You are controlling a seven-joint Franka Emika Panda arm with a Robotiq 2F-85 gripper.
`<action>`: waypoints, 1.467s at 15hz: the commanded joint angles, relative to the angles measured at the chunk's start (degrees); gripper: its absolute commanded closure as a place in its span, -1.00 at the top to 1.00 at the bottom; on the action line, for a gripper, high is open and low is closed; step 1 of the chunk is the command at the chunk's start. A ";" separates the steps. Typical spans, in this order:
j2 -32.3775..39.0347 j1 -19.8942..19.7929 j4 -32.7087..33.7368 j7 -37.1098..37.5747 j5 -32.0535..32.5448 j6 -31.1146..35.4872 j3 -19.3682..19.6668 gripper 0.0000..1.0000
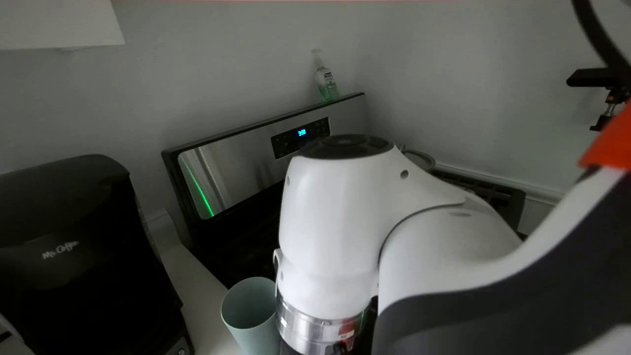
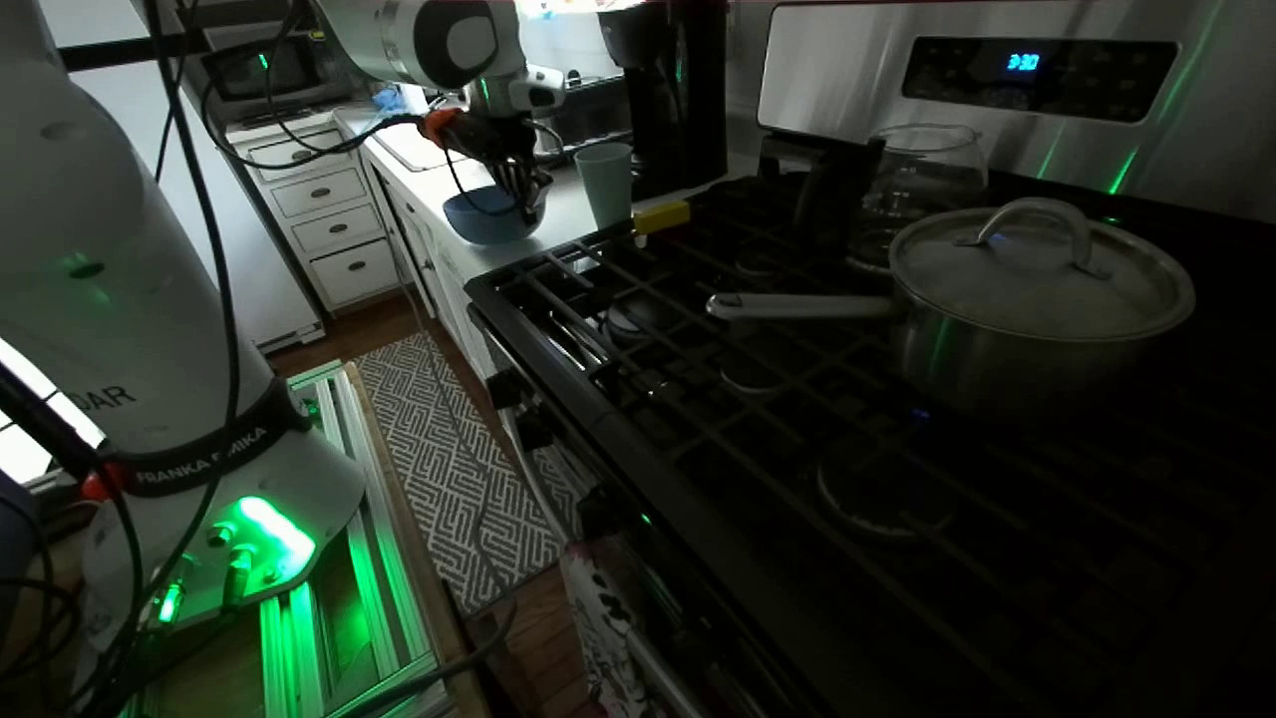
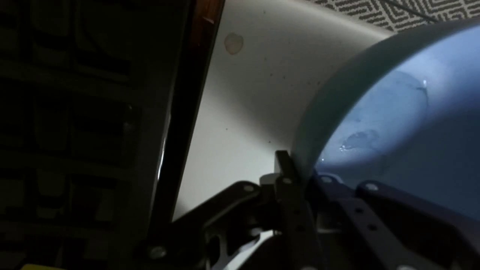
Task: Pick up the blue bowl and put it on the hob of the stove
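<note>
So, one blue bowl [image 2: 481, 223], one hand [image 3: 305, 175]: it's pinching the bowl's rim, on or above the worktop [image 3: 232, 123] just beside the hob [image 2: 688, 429].
Two fingers [image 3: 284, 161]: one inside the bowl wall, one outside; can't tell whether the base touches down. On the worktop: one pale green tumbler [image 2: 604, 184] near the bowl, one Mr. Coffee coffee maker [image 1: 74, 231]. On the hob: one lidded steel saucepan [image 2: 997, 349], one glass carafe [image 2: 922, 189] just beside it. One yellow block [image 2: 662, 217] at the hob's edge by the tumbler. One clear bottle [image 1: 326, 84] atop the control panel [image 1: 236, 182], one lit display [image 1: 301, 132].
</note>
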State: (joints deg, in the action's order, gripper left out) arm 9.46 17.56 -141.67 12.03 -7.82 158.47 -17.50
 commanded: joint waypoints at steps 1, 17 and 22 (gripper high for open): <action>-10.18 -3.39 -2.75 -6.57 -8.82 -9.16 -1.08 -0.97; -48.43 -18.36 -15.16 11.97 2.17 -48.13 9.28 -0.89; -54.17 -20.77 -17.04 16.59 2.65 -47.31 7.88 -0.97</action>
State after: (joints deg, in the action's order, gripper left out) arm -45.53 -1.45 -158.80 26.60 -5.54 108.90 -8.20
